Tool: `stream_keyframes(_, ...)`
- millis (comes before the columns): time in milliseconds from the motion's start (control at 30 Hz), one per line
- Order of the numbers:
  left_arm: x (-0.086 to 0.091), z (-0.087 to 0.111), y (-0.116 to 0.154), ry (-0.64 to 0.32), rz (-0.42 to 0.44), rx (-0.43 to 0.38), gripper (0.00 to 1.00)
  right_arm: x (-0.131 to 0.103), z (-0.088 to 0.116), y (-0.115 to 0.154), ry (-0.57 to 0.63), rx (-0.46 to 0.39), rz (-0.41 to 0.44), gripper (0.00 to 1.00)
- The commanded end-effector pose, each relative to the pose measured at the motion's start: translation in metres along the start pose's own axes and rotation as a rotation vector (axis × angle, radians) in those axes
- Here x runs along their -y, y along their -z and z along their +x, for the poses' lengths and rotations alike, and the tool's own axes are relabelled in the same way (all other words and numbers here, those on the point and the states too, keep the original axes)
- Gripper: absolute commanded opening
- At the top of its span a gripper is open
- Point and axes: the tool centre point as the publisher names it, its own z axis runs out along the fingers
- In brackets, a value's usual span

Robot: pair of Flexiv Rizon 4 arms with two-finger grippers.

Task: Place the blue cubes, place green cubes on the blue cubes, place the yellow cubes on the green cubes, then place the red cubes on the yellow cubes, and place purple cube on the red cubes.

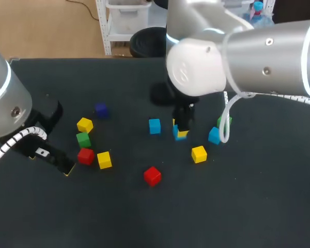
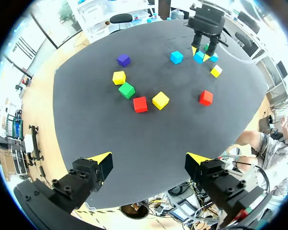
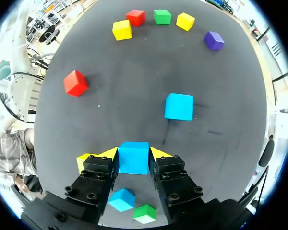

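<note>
My right gripper is shut on a blue cube near the table's middle; the same gripper and blue cube show in the head view. A second blue cube lies just to the left of it. A third blue cube and a green cube sit beside the right arm. At the left, a purple cube, a yellow cube, a green cube, a red cube and a yellow cube lie together. My left gripper stands open and empty, short of that group.
A loose yellow cube and a red cube lie in front of the right gripper's spot. The dark table has bare room along its front and right.
</note>
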Motion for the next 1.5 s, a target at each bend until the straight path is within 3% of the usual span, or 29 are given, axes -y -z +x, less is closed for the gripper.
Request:
stream_keyframes(33,-0.001,0.0,-0.001,-0.002,0.003,0.0,1.0,0.009,0.002,-0.001,0.003,0.017,-0.008,0.0)
stream_keyframes(533,-0.001,0.0,-0.001,-0.002,0.003,0.0,1.0,0.025,-0.017,-0.003,0.047,0.027,-0.008,0.0)
stream_keyframes(1000,-0.001,0.0,-0.001,-0.002,0.003,0.0,1.0,0.034,-0.007,-0.009,0.039,0.024,-0.026,0.0)
stream_keyframes(1500,-0.001,0.0,-0.001,-0.002,0.003,0.0,1.0,0.045,-0.015,-0.013,0.063,0.034,-0.039,0.0)
